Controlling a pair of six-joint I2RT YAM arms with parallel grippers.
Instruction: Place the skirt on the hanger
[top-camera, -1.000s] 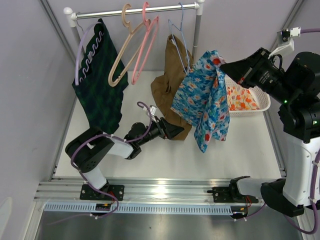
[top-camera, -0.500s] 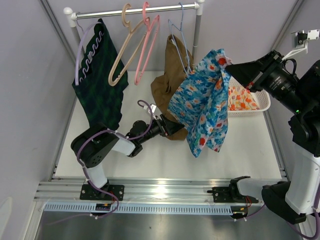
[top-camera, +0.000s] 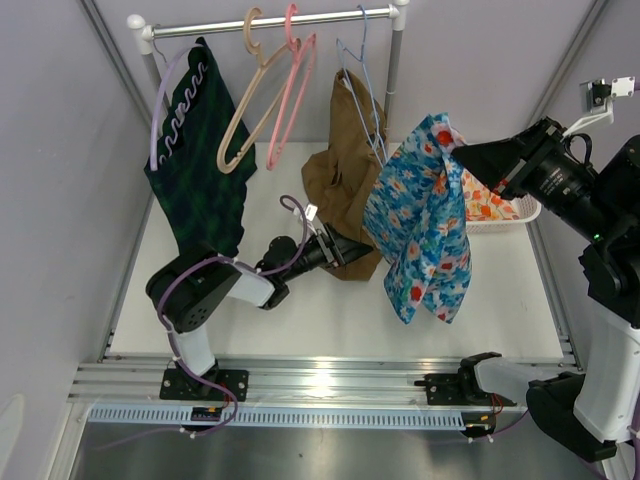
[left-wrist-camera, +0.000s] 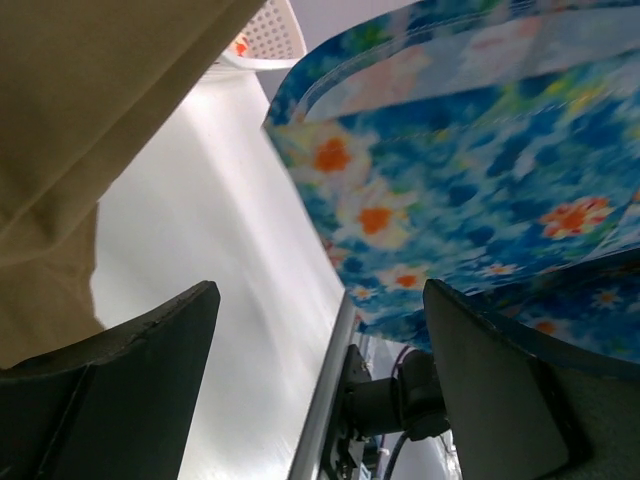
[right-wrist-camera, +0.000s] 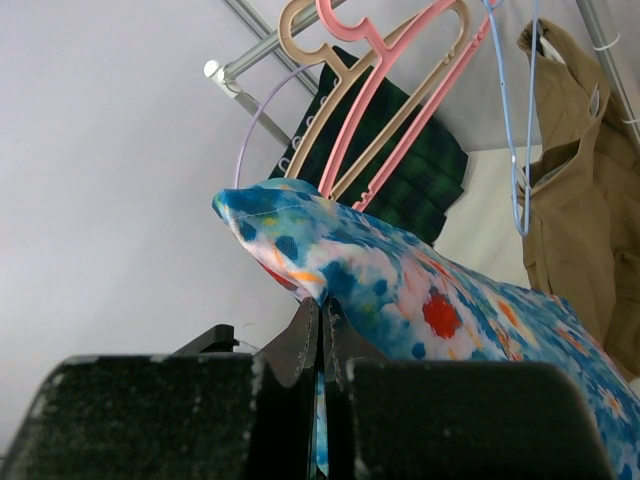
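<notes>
Blue floral skirt (top-camera: 420, 225): probably light and limp, best gripped along an edge. The right gripper (right-wrist-camera: 320, 320) jaws pinch its top edge right of the blue hanger (top-camera: 366, 98). The left gripper (left-wrist-camera: 320, 330) jaws are spread.

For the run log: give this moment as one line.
phase: floral skirt held up, unhung | right gripper: shut on floral skirt | left gripper: open, empty | pink hanger: bare on rail

Left arm (top-camera: 205, 290), right arm (top-camera: 612, 340): white shells, black joints; purple cables (top-camera: 290, 202); matte black gripper fingers (left-wrist-camera: 130, 370).

bright even light; left wrist view's floral cloth (left-wrist-camera: 480, 150) blurred.
</notes>
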